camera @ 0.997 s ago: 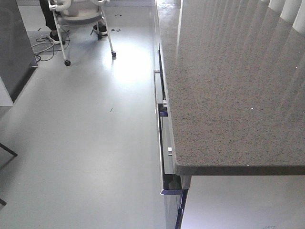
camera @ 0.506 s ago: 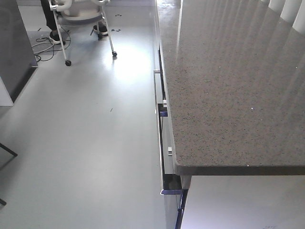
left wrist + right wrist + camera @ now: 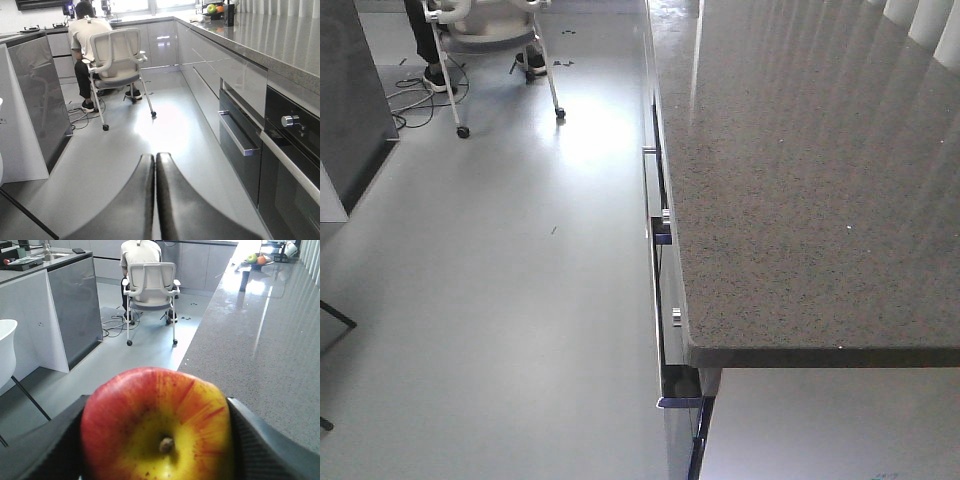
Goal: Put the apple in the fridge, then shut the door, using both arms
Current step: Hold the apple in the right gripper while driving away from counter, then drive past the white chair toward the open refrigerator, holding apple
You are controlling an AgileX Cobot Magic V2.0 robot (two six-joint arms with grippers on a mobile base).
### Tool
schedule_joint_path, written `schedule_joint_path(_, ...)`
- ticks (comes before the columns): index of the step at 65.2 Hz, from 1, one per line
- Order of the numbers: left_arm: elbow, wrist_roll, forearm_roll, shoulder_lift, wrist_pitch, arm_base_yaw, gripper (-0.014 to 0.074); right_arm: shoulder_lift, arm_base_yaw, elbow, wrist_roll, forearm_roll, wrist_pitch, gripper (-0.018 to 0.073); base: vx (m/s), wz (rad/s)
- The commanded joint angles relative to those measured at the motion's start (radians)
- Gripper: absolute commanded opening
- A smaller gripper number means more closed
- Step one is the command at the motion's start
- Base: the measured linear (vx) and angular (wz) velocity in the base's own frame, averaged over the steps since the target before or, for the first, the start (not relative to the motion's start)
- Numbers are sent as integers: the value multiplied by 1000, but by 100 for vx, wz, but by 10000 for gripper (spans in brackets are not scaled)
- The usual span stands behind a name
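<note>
The apple (image 3: 155, 425), red with a yellow patch round the stem, fills the bottom of the right wrist view. My right gripper (image 3: 157, 405) is shut on it, with a dark finger (image 3: 250, 435) on each side. It is held near the edge of the speckled counter (image 3: 260, 340), above the floor. My left gripper (image 3: 155, 157) is shut and empty, its two dark fingers (image 3: 140, 200) pressed together above the grey floor. The fridge and its door do not show in any view. Neither gripper shows in the front view.
The speckled grey counter (image 3: 800, 180) runs along the right, with drawers and an oven (image 3: 285, 165) below it. A person sits on a wheeled chair (image 3: 117, 60) ahead, with cables on the floor. A dark grey island cabinet (image 3: 40, 95) stands on the left. Fruit (image 3: 212, 8) lies at the counter's far end.
</note>
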Motion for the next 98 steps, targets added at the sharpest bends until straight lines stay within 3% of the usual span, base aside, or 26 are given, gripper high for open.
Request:
schedule_joint_path(1,-17,-4,-9,-13,-77,0,-6,7,-4,-20,-10,16,-82,133,0,0)
schedule_joint_path(66,-17,-4,-9,-13,-77,0,-6,7,-4,-20,-10,16,-81,133,0,1)
schedule_joint_path(98,-17,-4,-9,-13,-77,0,-6,7,-4,-20,-10,16,-81,133,-3,25)
